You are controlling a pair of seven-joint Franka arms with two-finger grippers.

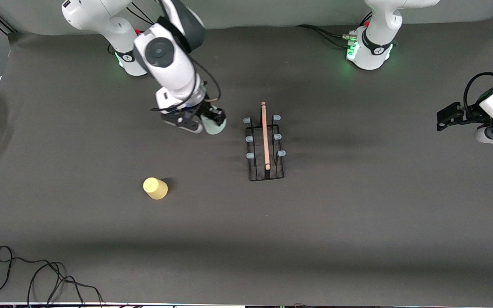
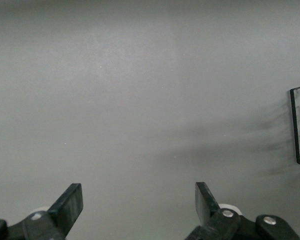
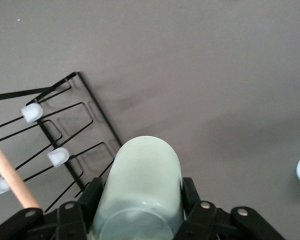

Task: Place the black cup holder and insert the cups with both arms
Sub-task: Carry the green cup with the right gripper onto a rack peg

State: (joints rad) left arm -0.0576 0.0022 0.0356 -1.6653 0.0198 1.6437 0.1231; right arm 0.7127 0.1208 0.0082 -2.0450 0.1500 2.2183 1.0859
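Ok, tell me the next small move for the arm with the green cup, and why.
Probably carry it sideways until it hangs over a peg on the black cup holder. The right gripper is shut on the green cup, up beside the holder toward the right arm's end, and every pale-capped peg is bare. The left gripper waits open.

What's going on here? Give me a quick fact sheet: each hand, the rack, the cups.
right hand: shut on the pale green cup, in the air beside the black cup holder
left hand: open, empty, waiting at its end of the table
black cup holder: standing mid-table, all pegs bare
yellow cup: on the table, nearer the front camera than the holder
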